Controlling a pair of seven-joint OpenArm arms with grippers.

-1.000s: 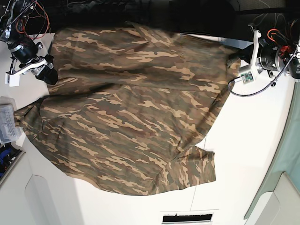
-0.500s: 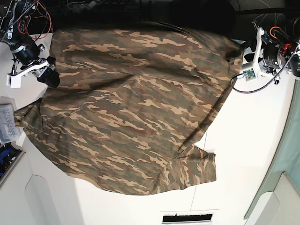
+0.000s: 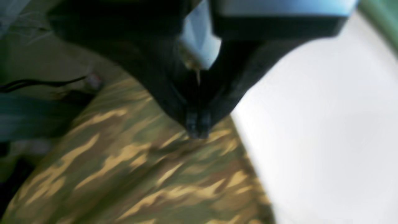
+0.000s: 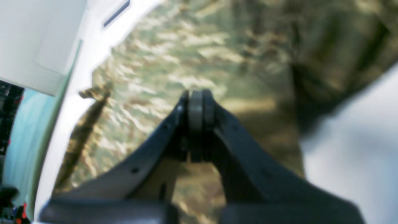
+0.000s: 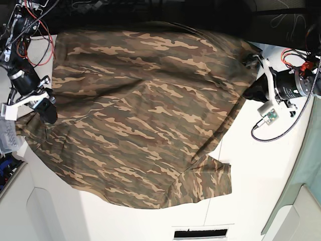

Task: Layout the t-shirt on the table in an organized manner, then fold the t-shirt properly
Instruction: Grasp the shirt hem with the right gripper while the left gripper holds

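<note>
The shirt [image 5: 145, 115] lies spread over most of the surface [image 5: 261, 175], its far edge hanging off into the dark behind, one sleeve [image 5: 210, 183] jutting toward the near side. This looks like the laying-out step — the cloth is open but rumpled, with a long crease running across its middle, and no fold has been made.

The left tool [image 5: 249, 93] sits at the shirt's right-hand edge. In its wrist view the left tool's jaws are pressed together just above the camouflage hem, at the line where shirt meets bare surface; whether cloth is pinched between the tips I cannot tell. The right tool [image 5: 48, 111] is at the shirt's opposite edge, clenched too, with nothing visible between its tips.

Next, I'd judge, each tool needs a firm pinch on its edge of the shirt, then an outward pull to draw that crease flat — only then fold.
</note>
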